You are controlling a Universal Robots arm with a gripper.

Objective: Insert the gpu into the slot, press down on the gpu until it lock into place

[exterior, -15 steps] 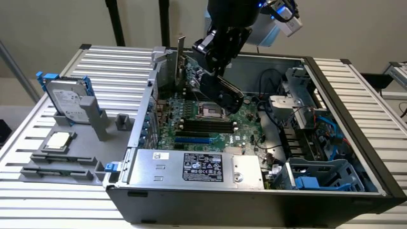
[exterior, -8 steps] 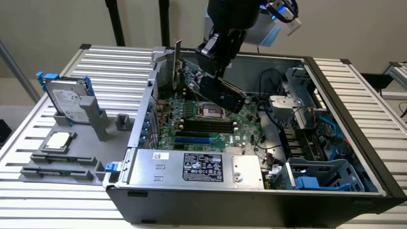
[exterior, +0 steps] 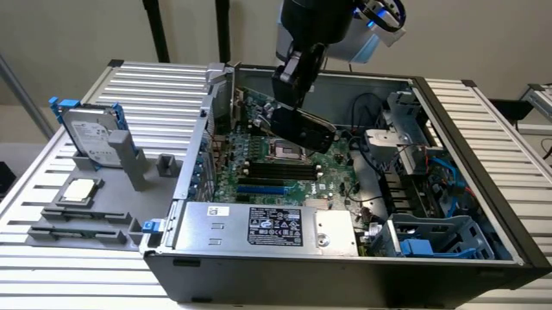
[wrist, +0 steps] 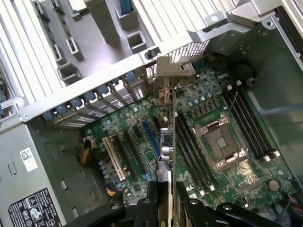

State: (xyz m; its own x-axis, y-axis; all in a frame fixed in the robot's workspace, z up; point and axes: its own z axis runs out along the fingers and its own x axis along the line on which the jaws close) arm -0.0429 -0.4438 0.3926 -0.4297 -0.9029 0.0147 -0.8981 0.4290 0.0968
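Clearly, the gripper (exterior: 290, 103) is clamping the gpu (exterior: 308, 129), holding it tilted above the motherboard (exterior: 332, 171) inside the open case (exterior: 345, 274). The card seems to be hanging over the blue slot (wrist: 151, 137), not yet seated.

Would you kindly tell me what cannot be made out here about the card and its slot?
Exterior view: the board beneath the gpu, covered by the card.
Exterior view: any latch on the slot, too small to tell.
Wrist view: the gpu's faces, seen edge-on; the gripper, cut off by the frame edge.
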